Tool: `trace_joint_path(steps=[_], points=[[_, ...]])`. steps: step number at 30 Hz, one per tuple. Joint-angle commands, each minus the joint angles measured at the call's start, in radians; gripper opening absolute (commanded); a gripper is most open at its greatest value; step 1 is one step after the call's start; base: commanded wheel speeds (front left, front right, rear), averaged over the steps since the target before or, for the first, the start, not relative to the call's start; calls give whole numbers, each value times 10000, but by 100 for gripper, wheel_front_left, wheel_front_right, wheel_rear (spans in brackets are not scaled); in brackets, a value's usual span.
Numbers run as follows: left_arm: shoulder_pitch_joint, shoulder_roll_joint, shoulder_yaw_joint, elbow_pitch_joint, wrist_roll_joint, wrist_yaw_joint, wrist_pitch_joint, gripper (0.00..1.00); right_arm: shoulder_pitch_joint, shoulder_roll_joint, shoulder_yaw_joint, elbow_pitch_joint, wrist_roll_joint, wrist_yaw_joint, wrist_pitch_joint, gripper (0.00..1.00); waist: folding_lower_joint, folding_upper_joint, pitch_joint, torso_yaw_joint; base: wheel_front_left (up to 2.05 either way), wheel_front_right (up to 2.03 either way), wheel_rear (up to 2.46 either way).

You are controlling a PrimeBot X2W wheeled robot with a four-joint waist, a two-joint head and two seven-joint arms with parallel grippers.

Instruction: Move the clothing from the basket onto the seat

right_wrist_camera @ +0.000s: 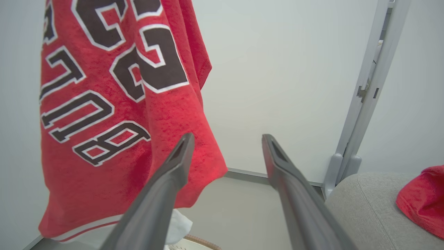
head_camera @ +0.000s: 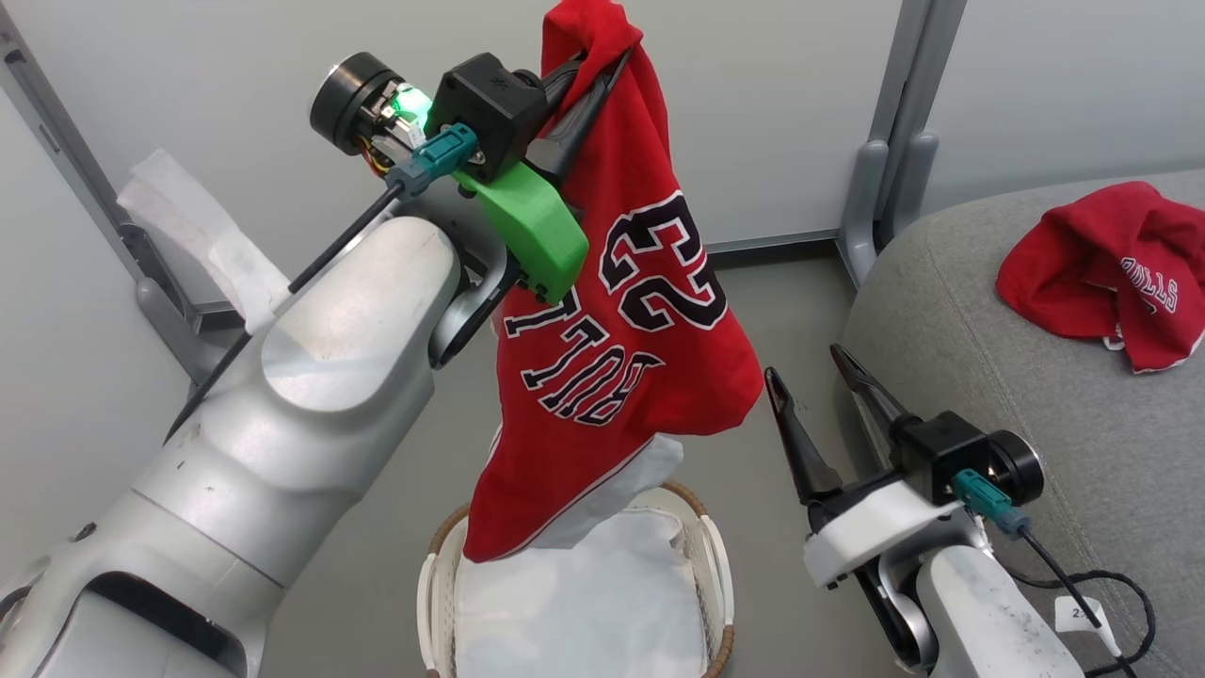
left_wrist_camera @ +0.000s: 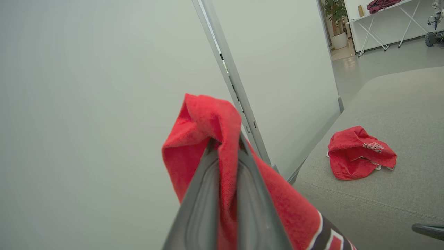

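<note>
My left gripper (head_camera: pixel 602 66) is raised high and shut on the top of a red jersey (head_camera: pixel 621 330) with black-and-white lettering, which hangs down over the basket (head_camera: pixel 717 565). Its fingers pinch a red fold (left_wrist_camera: pixel 225 139) in the left wrist view. A white liner sheet (head_camera: pixel 574 603) fills the basket and white cloth hangs behind the jersey's hem. My right gripper (head_camera: pixel 805 363) stands open and empty, between the hanging jersey (right_wrist_camera: pixel 114 104) and the grey seat (head_camera: pixel 1036 424). A second red garment (head_camera: pixel 1106 268) lies crumpled on the seat (left_wrist_camera: pixel 399 194).
Pale partition panels with grey upright posts (head_camera: pixel 894 141) stand behind the basket and seat. Grey floor (head_camera: pixel 791 311) surrounds the basket. A white strip on my left arm sticks out in front of the left panel. A black cable (head_camera: pixel 1101 593) trails on the seat beside my right arm.
</note>
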Motion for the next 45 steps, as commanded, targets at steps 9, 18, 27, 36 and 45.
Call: trace_joint_path(steps=[9,18,27,36,45], points=[[-219,112,-31,-381,-134,50,57,0,-1322,-37,849,521,-520,-11,-22,100,1,0,-13,160,0,0,0],[-285,-61,-241,-832,-127,70,115,0,-2839,-34,1490,2277,-1042,-11,-22,100,1,0,-1,359,0,0,0],[56,39,-399,-1176,-306,59,188,0,-3991,-39,2846,3976,7,-11,-23,0,1,0,11,632,0,0,0],[815,336,-190,-948,-770,303,176,0,-4310,-205,2978,4124,381,-12,-23,0,1,0,-2,605,0,0,0],[1936,478,10,-684,-1299,526,-130,100,-4529,-763,2524,3817,325,-11,-23,0,1,0,-29,212,0,0,0]])
